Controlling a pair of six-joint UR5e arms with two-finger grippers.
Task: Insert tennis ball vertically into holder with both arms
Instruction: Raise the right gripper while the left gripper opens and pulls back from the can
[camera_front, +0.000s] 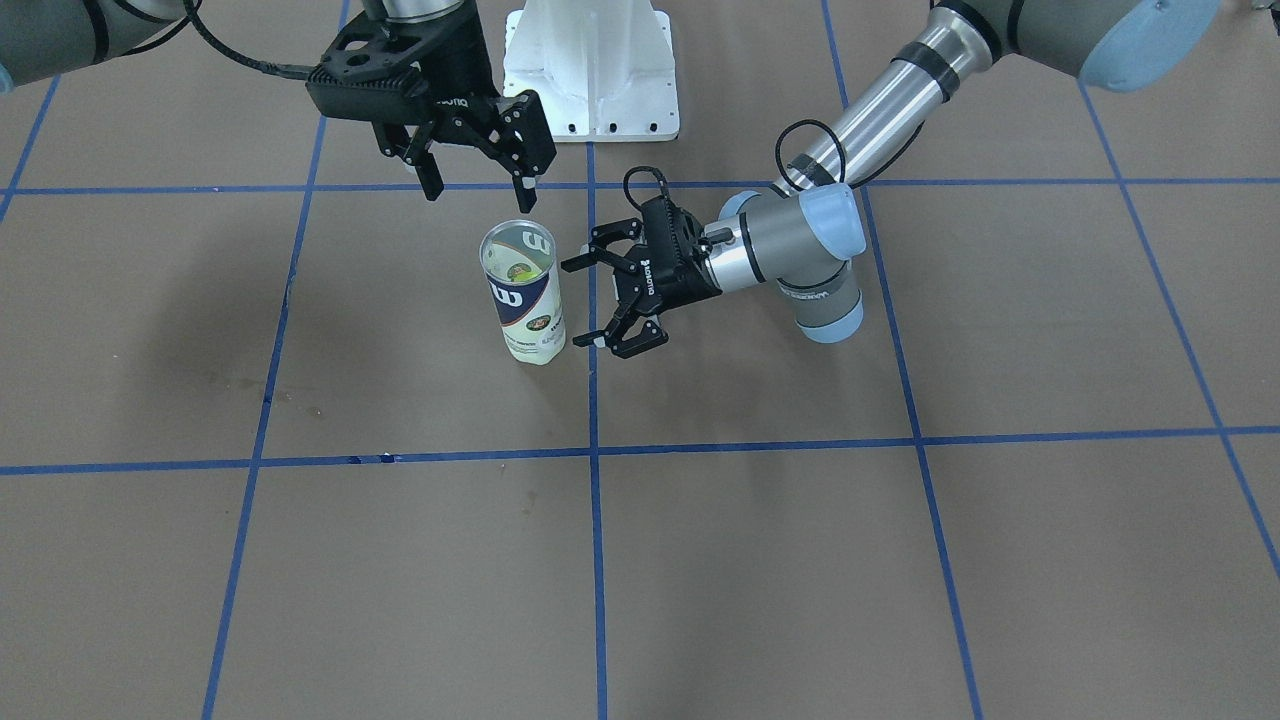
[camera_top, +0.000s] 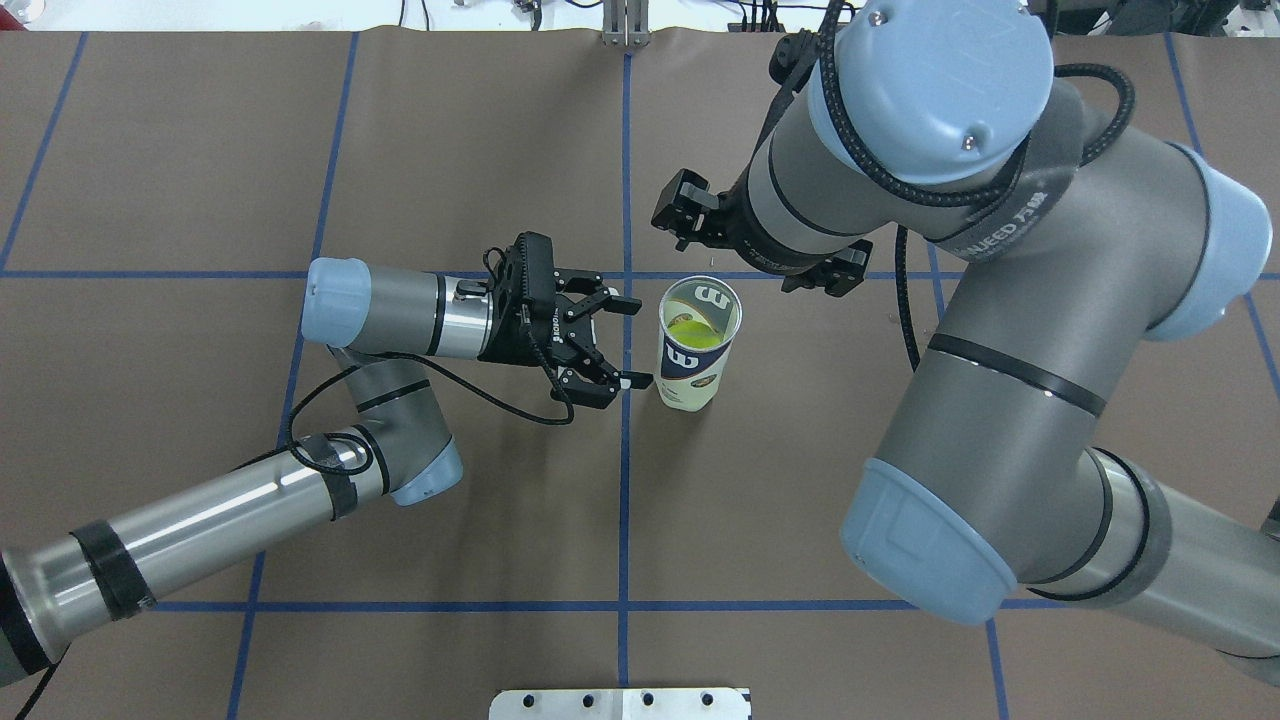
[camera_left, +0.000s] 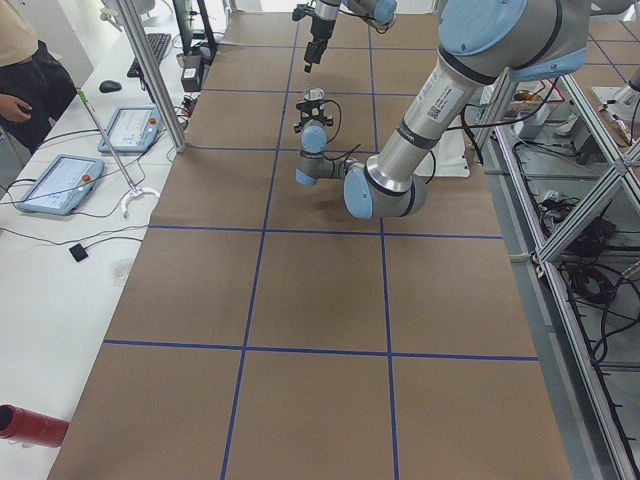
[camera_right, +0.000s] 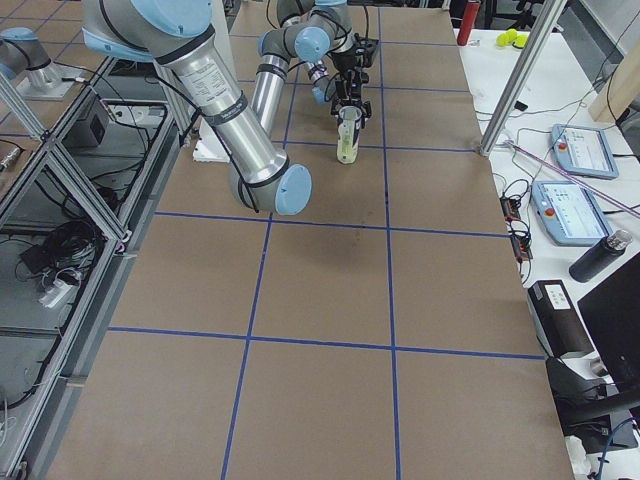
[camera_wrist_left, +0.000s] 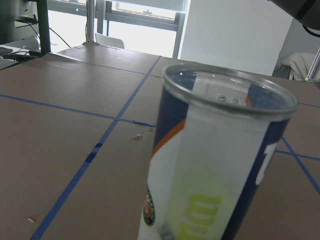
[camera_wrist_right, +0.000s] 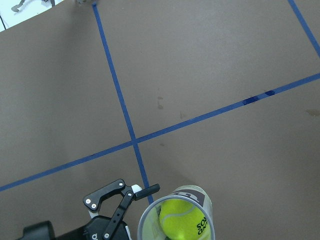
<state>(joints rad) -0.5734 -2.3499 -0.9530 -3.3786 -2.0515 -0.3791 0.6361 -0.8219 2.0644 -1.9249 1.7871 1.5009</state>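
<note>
- Exterior front-facing view: the holder (camera_front: 523, 295) stands upright on the table (camera_front: 800, 520), its mouth open. The left gripper (camera_front: 585, 305) lies level just beside it with its jaws spread wide and nothing between them (no contact with the holder's wall is visible). The right gripper (camera_front: 480, 188) hangs above and behind the mouth, fingers apart and empty.
- Overhead exterior view: the tennis ball (camera_top: 692, 332) sits inside the holder, below the rim. The left gripper's fingertips stop just short of the label.
- Exterior left and right views: the holder reads as upright, but both grippers are too small to judge.
- Left wrist-mounted view: the holder's rim and label fill the frame, close ahead. No fingers show.
- Right wrist-mounted view: this looks straight down on the tennis ball within the holder, with one finger of the left gripper beside the rim.
- Judgement: the insertion appears complete. The next move calls for drawing both arms clear, left sideways and right upward, without nudging the unsupported holder.
</note>
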